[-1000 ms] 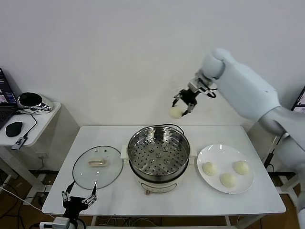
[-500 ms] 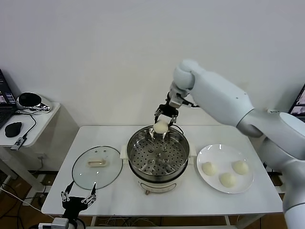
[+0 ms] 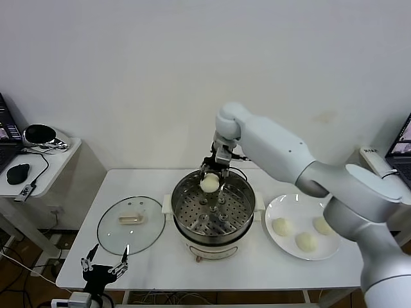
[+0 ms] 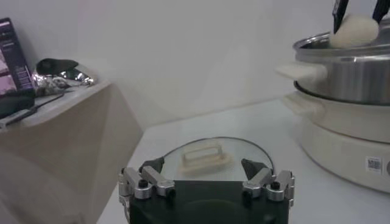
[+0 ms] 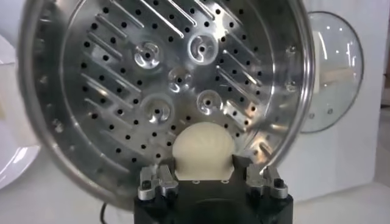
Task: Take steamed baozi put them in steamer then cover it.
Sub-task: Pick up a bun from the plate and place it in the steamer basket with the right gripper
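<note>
The steamer (image 3: 177,204) is a steel pot with a perforated tray (image 5: 122,91) on a cream base, at the table's middle. My right gripper (image 3: 212,178) hangs just over the tray's back part, shut on one cream-white baozi (image 3: 210,184). In the right wrist view that baozi (image 5: 203,149) sits between the fingers with bare tray beneath. Three more baozi (image 3: 307,241) lie on the white plate (image 3: 292,204) to the steamer's right. The glass lid (image 3: 131,223) lies flat to its left. My left gripper (image 3: 103,268) waits open over the table's front left corner, nothing in it.
A low side table (image 3: 48,168) at far left carries a laptop, a mouse and a black-and-silver object. A black cord runs behind the steamer. The white wall stands close behind the table. In the left wrist view the lid (image 4: 207,159) lies ahead and the steamer (image 4: 347,76) beside it.
My right arm swung left and down with the baozi, from high behind the pot's right side to just over the tray's back part. The left arm stayed put.
</note>
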Controlling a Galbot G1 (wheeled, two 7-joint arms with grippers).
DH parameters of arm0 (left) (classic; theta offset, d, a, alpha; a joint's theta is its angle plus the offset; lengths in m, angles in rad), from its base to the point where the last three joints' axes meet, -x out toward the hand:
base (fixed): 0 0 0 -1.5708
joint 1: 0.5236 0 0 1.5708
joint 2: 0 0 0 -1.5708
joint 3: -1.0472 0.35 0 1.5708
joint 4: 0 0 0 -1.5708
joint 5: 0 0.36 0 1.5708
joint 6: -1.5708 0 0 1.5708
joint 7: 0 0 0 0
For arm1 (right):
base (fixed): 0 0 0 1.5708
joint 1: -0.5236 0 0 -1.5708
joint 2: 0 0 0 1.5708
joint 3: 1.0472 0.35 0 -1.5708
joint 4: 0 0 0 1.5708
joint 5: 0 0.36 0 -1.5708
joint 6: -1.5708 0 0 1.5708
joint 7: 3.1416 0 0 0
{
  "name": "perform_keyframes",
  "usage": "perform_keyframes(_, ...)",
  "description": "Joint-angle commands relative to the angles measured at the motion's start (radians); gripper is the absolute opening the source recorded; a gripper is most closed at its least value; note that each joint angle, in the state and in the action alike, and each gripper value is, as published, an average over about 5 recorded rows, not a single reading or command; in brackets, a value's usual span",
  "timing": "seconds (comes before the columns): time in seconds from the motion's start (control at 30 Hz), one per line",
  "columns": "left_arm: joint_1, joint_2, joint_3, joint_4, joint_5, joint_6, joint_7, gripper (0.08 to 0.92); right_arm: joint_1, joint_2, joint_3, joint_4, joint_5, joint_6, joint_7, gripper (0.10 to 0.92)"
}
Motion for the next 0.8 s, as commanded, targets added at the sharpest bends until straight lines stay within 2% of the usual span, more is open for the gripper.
perform_keyframes(0.03,-0.008,0.013,-0.003,0.029,-0.002,-0.002,0.000,0.823,-0.030,0.044,0.007,-0.067,-0.072,0.015,0.036,0.594)
perform_keyframes(0.33,-0.013,0.010,-0.007,0.038,-0.005,-0.003,0.001,0.823,-0.032,0.061,0.015,-0.100,-0.081,0.015,0.064,0.596)
perform_keyframes(0.43,-0.017,0.005,-0.004,0.034,-0.005,-0.001,0.003,0.823,-0.030,0.054,0.013,-0.086,-0.067,0.015,0.053,0.638)
perform_keyframes(0.57,-0.018,0.002,-0.003,0.030,-0.005,0.000,0.004,0.823,-0.023,0.048,0.036,-0.080,-0.057,0.014,0.041,0.750)
perform_keyframes(0.67,-0.017,0.002,-0.004,0.029,-0.006,0.001,0.004,0.823,-0.008,0.019,0.082,-0.042,0.024,-0.008,-0.003,0.806)
perform_keyframes(0.8,-0.013,0.004,-0.006,0.024,-0.007,0.001,0.006,0.823,0.050,-0.101,0.088,0.119,0.238,-0.173,-0.068,0.822)
